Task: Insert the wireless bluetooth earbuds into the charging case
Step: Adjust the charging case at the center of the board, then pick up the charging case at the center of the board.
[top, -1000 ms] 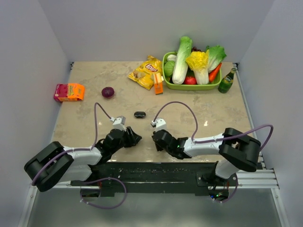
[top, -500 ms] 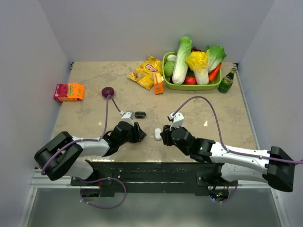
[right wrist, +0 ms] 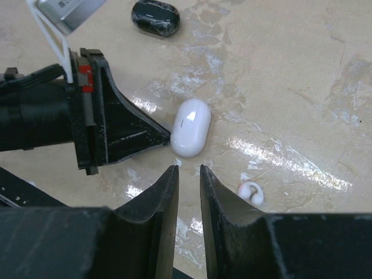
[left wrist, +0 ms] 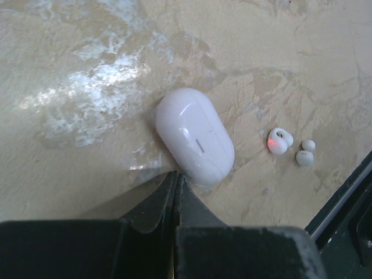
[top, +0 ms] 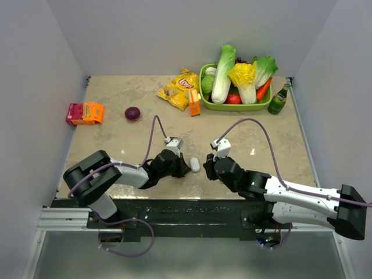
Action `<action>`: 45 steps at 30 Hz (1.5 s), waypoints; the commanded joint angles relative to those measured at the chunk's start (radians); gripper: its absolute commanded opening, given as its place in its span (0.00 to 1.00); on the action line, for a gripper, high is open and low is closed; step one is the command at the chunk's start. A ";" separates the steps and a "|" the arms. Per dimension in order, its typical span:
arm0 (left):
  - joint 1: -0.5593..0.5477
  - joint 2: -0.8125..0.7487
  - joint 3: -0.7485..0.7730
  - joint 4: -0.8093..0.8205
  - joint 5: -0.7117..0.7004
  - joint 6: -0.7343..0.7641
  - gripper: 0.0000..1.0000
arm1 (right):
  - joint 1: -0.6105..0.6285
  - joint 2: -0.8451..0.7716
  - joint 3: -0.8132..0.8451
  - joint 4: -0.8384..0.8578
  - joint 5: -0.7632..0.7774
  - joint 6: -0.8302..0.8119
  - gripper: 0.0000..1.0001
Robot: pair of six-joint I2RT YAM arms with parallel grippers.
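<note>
The left claw (top: pixel 185 167) is now found swung forward and to the right of where it was half a second ago, so that its tip is brought up against the white charging case (left wrist: pixel 195 136). The right claw (right wrist: pixel 189 174) is shifted only a little, and the case itself is scarcely displaced. The left claw is pressed together with nothing between its fingers, its point touching — or all but touching — the end of the case. The right claw is held narrowly spread and empty, well above the tabletop, up and to the right of the case. The case is on the tabletop (left wrist: pixel 87 46), lying flat with its lid shut. A white earbud (left wrist: pixel 279 141), lit red at one spot, is seen loose near the case, with a second pale bud (left wrist: pixel 304 158) just beside it. A black case (right wrist: pixel 155 16) is set farther off, closed, and no black buds can be made out. Nothing is yet inserted — the case is still to be opened, which must be done before any bud can be seated.
</note>
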 commanded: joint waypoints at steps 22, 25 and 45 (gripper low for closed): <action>-0.064 -0.196 0.099 -0.291 -0.199 0.080 0.39 | -0.004 -0.137 0.046 -0.095 0.061 -0.034 0.55; -0.072 -0.220 0.138 -0.383 -0.285 0.083 0.68 | -0.004 -0.124 0.060 -0.096 0.076 -0.049 0.60; -0.129 0.026 0.408 -0.469 -0.313 0.161 1.00 | -0.004 -0.225 0.115 -0.171 0.099 -0.053 0.64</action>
